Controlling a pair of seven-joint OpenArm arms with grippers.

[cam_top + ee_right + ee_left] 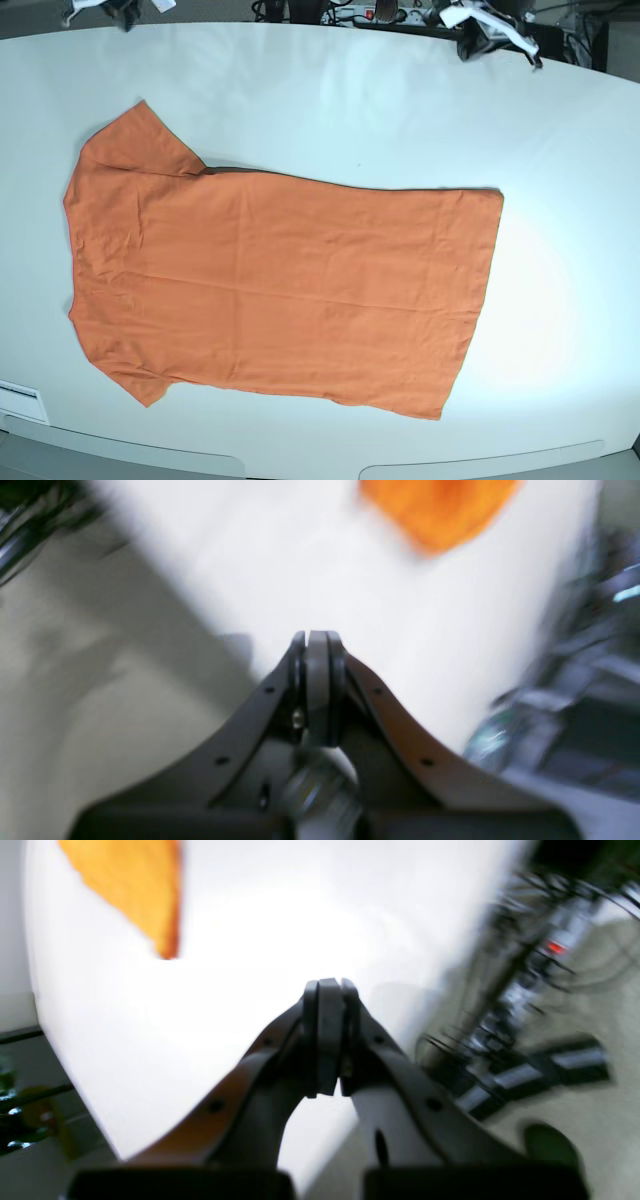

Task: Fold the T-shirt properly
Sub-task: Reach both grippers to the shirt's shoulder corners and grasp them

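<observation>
The orange T-shirt lies spread flat on the white table, sleeves toward the left and hem toward the right in the base view. A corner of the T-shirt shows at the top left of the left wrist view, and a blurred patch of the T-shirt shows at the top of the right wrist view. My left gripper is shut with nothing in it, above bare table well short of the cloth. My right gripper is shut and empty too, near the table's edge.
Both arms sit at the table's far edge in the base view, the left arm at the upper right and the right arm at the upper left. Cables and a power strip lie behind the table.
</observation>
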